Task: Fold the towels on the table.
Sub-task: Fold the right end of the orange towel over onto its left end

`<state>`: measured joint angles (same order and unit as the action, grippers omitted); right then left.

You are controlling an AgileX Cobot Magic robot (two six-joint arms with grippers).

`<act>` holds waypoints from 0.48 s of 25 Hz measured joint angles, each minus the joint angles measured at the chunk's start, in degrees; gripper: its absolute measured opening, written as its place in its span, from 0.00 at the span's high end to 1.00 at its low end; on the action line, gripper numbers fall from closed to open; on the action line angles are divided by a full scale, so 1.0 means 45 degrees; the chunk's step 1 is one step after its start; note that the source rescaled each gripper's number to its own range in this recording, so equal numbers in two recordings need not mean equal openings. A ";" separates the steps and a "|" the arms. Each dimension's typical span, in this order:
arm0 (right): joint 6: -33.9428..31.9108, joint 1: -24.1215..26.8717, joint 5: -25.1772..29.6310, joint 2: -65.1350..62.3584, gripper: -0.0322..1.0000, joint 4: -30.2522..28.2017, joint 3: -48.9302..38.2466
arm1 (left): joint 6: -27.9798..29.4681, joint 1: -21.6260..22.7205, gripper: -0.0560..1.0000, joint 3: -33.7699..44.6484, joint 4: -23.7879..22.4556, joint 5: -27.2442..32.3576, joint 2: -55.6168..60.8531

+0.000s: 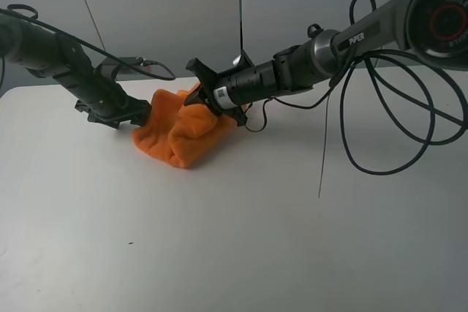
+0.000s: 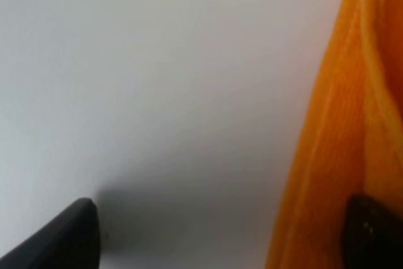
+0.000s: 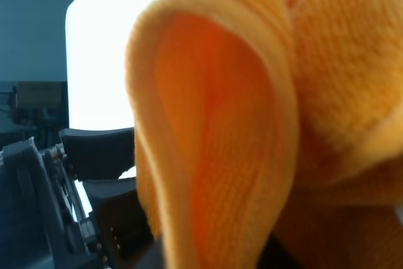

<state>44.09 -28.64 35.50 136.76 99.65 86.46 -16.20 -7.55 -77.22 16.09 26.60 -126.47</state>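
Exterior high shows the orange towel (image 1: pixel 183 133) bunched on my white counter (image 1: pixel 234 246), grey wall behind. Left wrist: my left gripper (image 2: pixel 220 231) spread wide beside cloth. Right wrist: towel fills view; my right gripper slightly open.

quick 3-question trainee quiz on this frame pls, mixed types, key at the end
1. True or false: the bright orange fuzzy microfibre cloth lies spread flat on the plain matte white-grey tabletop.
2. Multiple choice: where is the cloth in the high view? A) front edge of the table B) bunched between the two grippers, towards the back C) hanging off the right side.
3. Fill in: the left gripper has its fingers spread wide, one black fingertip over bare table, so it is ____.

Key: 1 false, it is bunched in a heap. 2 B. 3 open.
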 joint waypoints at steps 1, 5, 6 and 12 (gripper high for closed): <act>0.0000 0.0000 0.0138 0.0000 0.46 0.0000 0.0000 | 0.0000 0.0000 0.01 0.0000 0.0000 0.0029 0.0000; 0.0056 0.0000 0.0669 0.0000 0.04 0.0019 0.0000 | 0.0034 0.0169 0.01 0.0024 0.0143 0.0495 0.0330; 0.0056 0.0000 0.0784 0.0000 0.02 0.0027 0.0000 | 0.0089 0.0318 0.01 0.0100 0.0202 0.0804 0.0489; 0.0056 0.0000 0.0997 0.0000 0.00 0.0027 0.0000 | 0.0134 0.1549 0.01 0.0245 0.0204 0.1749 0.2484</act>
<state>44.34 -28.64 39.99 136.76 99.77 86.46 -15.60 -0.58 -76.12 17.00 34.47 -115.29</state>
